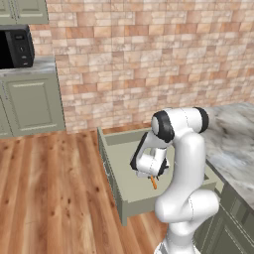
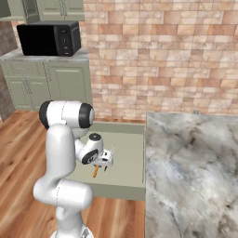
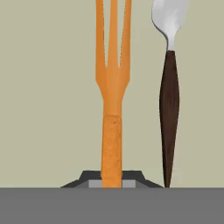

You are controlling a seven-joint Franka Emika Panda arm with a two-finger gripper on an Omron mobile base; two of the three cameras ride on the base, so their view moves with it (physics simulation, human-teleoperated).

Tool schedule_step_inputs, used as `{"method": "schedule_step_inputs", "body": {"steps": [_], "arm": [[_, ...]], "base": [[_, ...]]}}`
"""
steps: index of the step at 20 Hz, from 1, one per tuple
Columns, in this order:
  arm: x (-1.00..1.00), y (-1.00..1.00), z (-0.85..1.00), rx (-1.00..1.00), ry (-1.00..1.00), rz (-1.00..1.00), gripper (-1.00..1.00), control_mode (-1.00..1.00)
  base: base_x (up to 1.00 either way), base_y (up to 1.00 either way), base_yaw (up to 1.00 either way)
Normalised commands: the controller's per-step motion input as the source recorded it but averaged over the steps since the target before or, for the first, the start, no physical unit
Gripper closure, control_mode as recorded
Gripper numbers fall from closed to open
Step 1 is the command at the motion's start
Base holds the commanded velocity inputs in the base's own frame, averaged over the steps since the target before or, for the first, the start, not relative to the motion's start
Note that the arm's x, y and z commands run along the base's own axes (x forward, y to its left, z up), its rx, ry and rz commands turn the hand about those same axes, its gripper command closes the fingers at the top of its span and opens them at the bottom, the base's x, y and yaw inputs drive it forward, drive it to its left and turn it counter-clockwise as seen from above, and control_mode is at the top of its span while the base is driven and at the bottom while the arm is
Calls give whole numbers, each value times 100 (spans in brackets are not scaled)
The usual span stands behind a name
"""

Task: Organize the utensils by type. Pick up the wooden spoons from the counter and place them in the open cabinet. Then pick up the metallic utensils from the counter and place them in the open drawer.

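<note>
My gripper [image 3: 112, 183] is shut on the handle of an orange-tan utensil with a three-pronged, fork-like head [image 3: 113, 87]. It hangs over the inside of the open sage-green drawer [image 1: 113, 137], where the gripper [image 1: 155, 174] holds the utensil [image 1: 154, 183] roughly level above the drawer floor. Beside it on that floor lies a metallic utensil [image 3: 169, 87] with a silvery head and a dark handle. From the right base view the gripper [image 2: 103, 162] and orange utensil [image 2: 95, 172] sit above the drawer [image 2: 128, 144], left of the marbled counter [image 2: 190, 172]. The wooden spoons are out of view. I cannot tell whether a cabinet [image 2: 58, 7] is open.
A black microwave [image 2: 49, 39] stands on a far counter against the brick wall. Green base cabinets [image 1: 34, 101] line the left. Wooden floor [image 1: 49, 188] lies left of the drawer. The marbled counter [image 1: 233, 144] runs along the right.
</note>
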Motion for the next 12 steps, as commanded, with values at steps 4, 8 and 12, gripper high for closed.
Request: {"method": "schedule_step_inputs", "body": {"steps": [4, 8, 12], "arm": [[13, 0, -27, 0, -9, 0, 100, -100], [18, 0, -25, 0, -7, 0, 100, -100], [17, 0, -28, 0, -5, 0, 100, -100]], "base": [[0, 0, 0], [0, 0, 0], [0, 0, 0]]}}
